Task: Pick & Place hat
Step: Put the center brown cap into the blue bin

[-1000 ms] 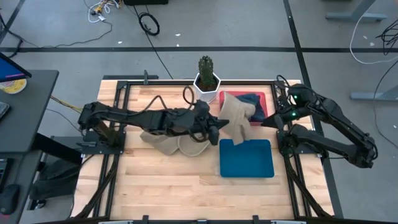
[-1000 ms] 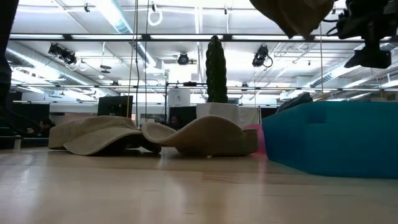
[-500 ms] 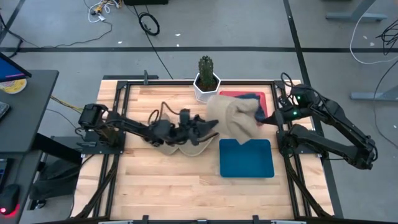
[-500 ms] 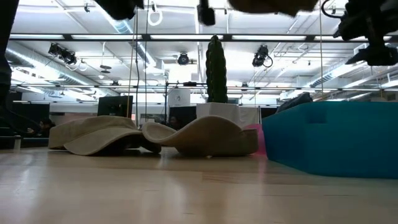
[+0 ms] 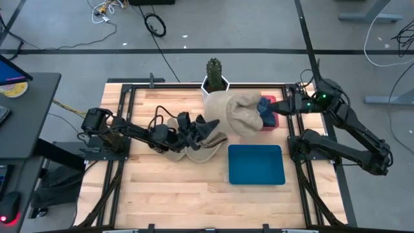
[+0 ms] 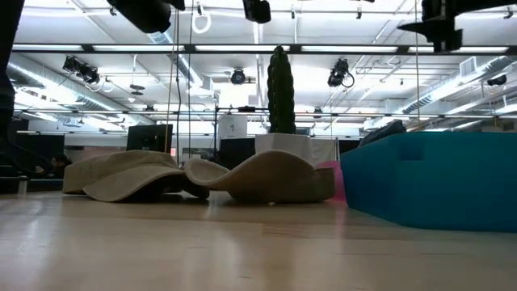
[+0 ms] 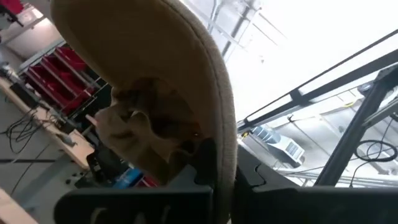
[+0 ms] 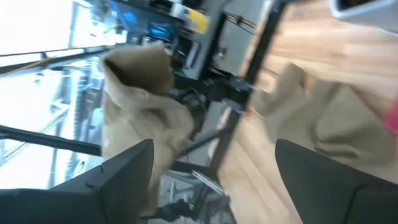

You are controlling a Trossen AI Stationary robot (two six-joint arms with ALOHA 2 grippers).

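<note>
The tan hat (image 5: 238, 114) is up in the air over the back of the wooden table (image 5: 168, 188), right in front of the cactus (image 5: 214, 68) in its white pot (image 5: 215, 86). From above I see my left gripper (image 5: 208, 129) reaching up to it from the left side, and in my left wrist view the brim of the hat (image 7: 186, 93) runs right between the two dark fingers (image 7: 202, 163), so they are clamped on the brim. My right gripper (image 5: 283, 108) is on the other side, near the red tray (image 5: 268, 101) and the dark blue cloth (image 5: 266, 111) lying in it. In my right wrist view its fingers (image 8: 121, 177) stand wide apart with nothing in between, and the hat (image 8: 146, 118) hangs a little way off from them. More tan hats (image 5: 194, 151) lie in a pile on the table under my left arm. From the low camera I see them flat on the wood (image 6: 206, 178), with the cactus (image 6: 281, 81) behind them. The blue tray (image 5: 256, 164) sits on the table just in front of the lifted hat, and it looks like a big blue box (image 6: 428, 182) from the low camera.
</note>
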